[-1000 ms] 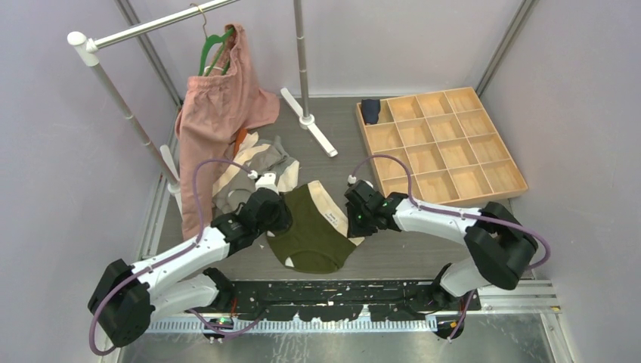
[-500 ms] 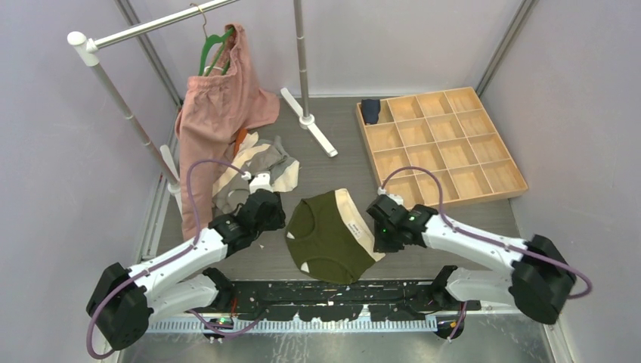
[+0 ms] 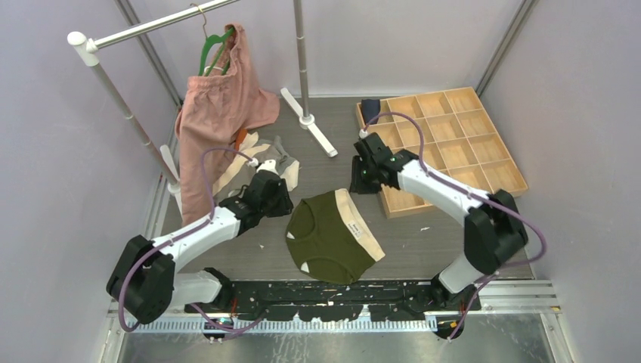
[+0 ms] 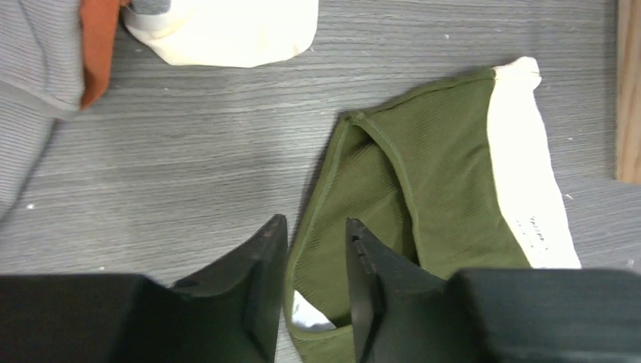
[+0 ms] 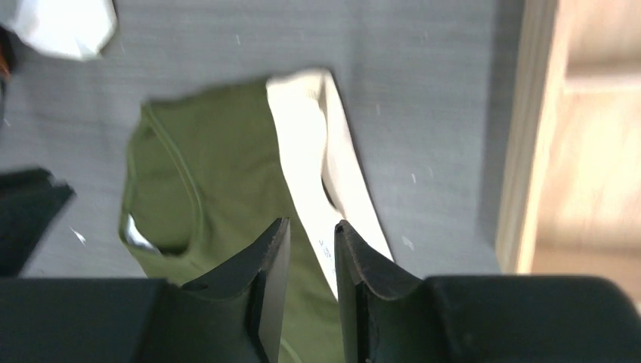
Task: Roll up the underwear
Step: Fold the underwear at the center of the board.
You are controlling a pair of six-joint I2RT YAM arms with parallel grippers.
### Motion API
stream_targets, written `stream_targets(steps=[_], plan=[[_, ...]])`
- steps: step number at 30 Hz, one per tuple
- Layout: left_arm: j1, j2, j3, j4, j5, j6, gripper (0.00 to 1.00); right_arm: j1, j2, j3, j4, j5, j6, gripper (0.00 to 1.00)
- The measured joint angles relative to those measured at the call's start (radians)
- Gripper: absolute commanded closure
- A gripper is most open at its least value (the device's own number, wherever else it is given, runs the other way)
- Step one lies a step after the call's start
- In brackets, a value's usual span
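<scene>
An olive green pair of underwear lies spread flat on the grey tabletop, in the near middle, between the two robot arms. Its wide cream waistband runs along its right side, toward a wooden compartment tray.

The left hand hangs to the left of the underwear and a little farther back, near its leg edge but not touching it. Its two black fingers stand slightly apart, released, with nothing between them.

The right hand hangs behind the waistband end, by the tray's left wall, apart from the fabric. Its fingers also show a narrow gap and grasp nothing.

Behind the left hand sits a loose pile of grey and cream underwear. A navy pair sits in the tray's far left compartment.
</scene>
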State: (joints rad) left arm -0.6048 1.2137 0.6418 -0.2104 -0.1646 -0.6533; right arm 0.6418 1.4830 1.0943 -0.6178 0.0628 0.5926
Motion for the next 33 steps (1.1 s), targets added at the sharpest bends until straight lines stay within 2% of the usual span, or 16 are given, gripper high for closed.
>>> stream_targets(steps=[3, 5, 9, 15, 22, 29, 33], plan=[[0.008, 0.008, 0.000, 0.027, 0.061, 0.003, 0.83, -0.058, 0.150, 0.100, 0.044, -0.082, -0.029, 0.77], [0.008, 0.013, 0.000, 0.072, 0.128, 0.006, 0.89, -0.074, 0.211, 0.132, 0.057, -0.122, -0.034, 0.80], [-0.031, 0.043, 0.011, 0.160, 0.216, 0.012, 0.99, -0.078, 0.293, 0.183, 0.055, -0.188, -0.039, 0.81], [-0.150, 0.189, 0.089, 0.266, 0.267, 0.033, 0.99, -0.074, 0.359, 0.230, 0.053, -0.230, -0.042, 0.81], [-0.185, 0.335, 0.090, 0.327, 0.282, 0.032, 0.99, -0.074, 0.413, 0.251, 0.040, -0.267, -0.045, 0.83], [-0.212, 0.391, 0.045, 0.363, 0.278, 0.024, 0.99, -0.074, 0.475, 0.277, 0.022, -0.191, -0.057, 0.83], [-0.219, 0.392, 0.026, 0.402, 0.277, 0.007, 0.99, -0.074, 0.511, 0.297, 0.020, -0.136, -0.068, 0.72]])
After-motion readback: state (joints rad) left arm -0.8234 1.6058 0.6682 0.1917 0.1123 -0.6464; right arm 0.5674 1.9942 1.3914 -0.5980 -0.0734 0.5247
